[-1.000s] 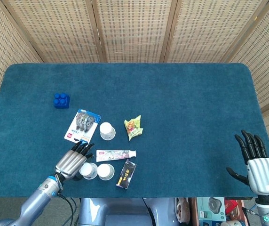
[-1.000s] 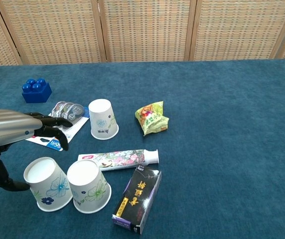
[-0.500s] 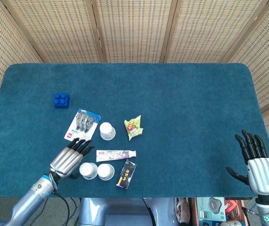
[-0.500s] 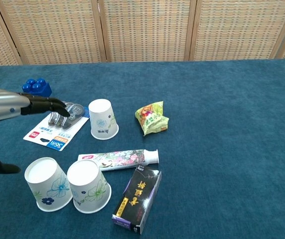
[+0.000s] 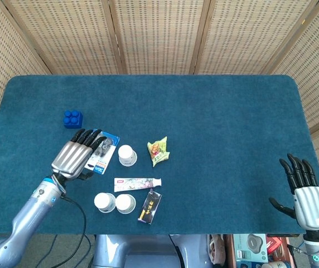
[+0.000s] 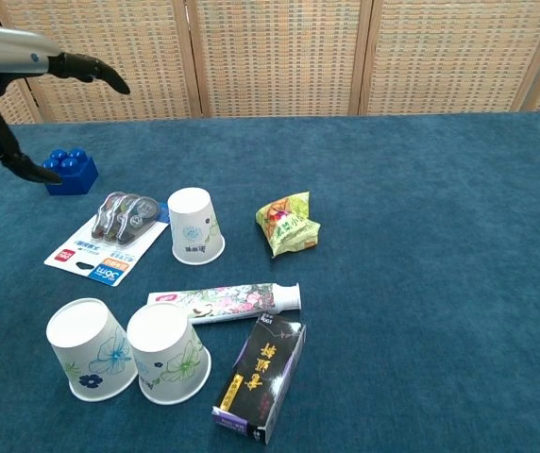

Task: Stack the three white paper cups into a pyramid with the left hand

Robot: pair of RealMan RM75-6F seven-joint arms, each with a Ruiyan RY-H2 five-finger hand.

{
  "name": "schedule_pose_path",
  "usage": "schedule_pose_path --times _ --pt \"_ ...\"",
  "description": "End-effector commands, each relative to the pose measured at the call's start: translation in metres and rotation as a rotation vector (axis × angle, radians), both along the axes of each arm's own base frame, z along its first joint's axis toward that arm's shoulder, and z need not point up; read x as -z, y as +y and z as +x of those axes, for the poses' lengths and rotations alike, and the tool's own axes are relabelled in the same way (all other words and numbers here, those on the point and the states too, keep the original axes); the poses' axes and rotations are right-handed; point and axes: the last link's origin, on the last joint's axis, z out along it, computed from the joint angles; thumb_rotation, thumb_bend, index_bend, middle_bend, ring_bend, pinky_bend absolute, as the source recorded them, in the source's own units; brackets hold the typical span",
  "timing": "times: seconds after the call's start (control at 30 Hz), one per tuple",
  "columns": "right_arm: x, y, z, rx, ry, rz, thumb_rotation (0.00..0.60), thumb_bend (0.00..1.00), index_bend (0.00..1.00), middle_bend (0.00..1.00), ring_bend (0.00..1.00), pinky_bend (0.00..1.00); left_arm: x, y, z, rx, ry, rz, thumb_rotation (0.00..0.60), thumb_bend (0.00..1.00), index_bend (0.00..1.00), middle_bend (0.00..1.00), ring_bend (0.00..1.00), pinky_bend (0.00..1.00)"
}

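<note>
Head view shows the left hand (image 5: 77, 155) has lifted up and away from the two cups (image 5: 115, 203) sitting side by side, fingers apart, holding nothing. The third cup (image 5: 126, 154) waits farther back on the counter (image 5: 215, 117), probably next.

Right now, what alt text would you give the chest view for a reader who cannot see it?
Three upside-down white paper cups on a blue table, unstacked: two side by side at the front left, one alone behind them. The left hand hangs open at the top left, holding nothing. Around the cups lie a toothpaste tube, black box, snack packet, blister pack and blue block.
</note>
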Motion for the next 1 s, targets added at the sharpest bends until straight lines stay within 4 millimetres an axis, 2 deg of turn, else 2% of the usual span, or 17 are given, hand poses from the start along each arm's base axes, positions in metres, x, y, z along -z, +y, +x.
schedule_pose_path --times 0.03,0.2,0.4,0.73,1.0 --pt "-0.001 0.0 -0.001 0.002 -0.003 -0.003 0.6 0.1 0.0 0.0 0.0 0.0 0.014 0.027 0.024 0.007 0.015 0.016 0.6 0.24 0.08 0.0 0.0 0.0" --pt "-0.002 -0.001 -0.002 0.007 -0.012 -0.004 0.6 0.1 0.0 0.0 0.0 0.0 0.028 0.041 0.034 -0.018 0.029 0.021 0.6 0.24 0.14 0.0 0.0 0.0" --pt "-0.005 -0.002 -0.006 0.015 -0.032 -0.007 0.6 0.1 0.0 0.0 0.0 0.0 0.056 0.062 0.04 -0.092 0.054 0.005 0.6 0.24 0.18 0.0 0.0 0.0" --pt "-0.006 -0.004 -0.009 0.024 -0.046 -0.003 0.6 0.1 0.0 0.0 0.0 0.0 0.086 0.075 0.04 -0.15 0.086 -0.022 0.6 0.24 0.19 0.0 0.0 0.0" --pt "-0.006 -0.005 -0.011 0.032 -0.051 -0.003 0.6 0.1 0.0 0.0 0.0 0.0 0.104 0.076 0.04 -0.152 0.12 -0.047 0.6 0.24 0.19 0.0 0.0 0.0"
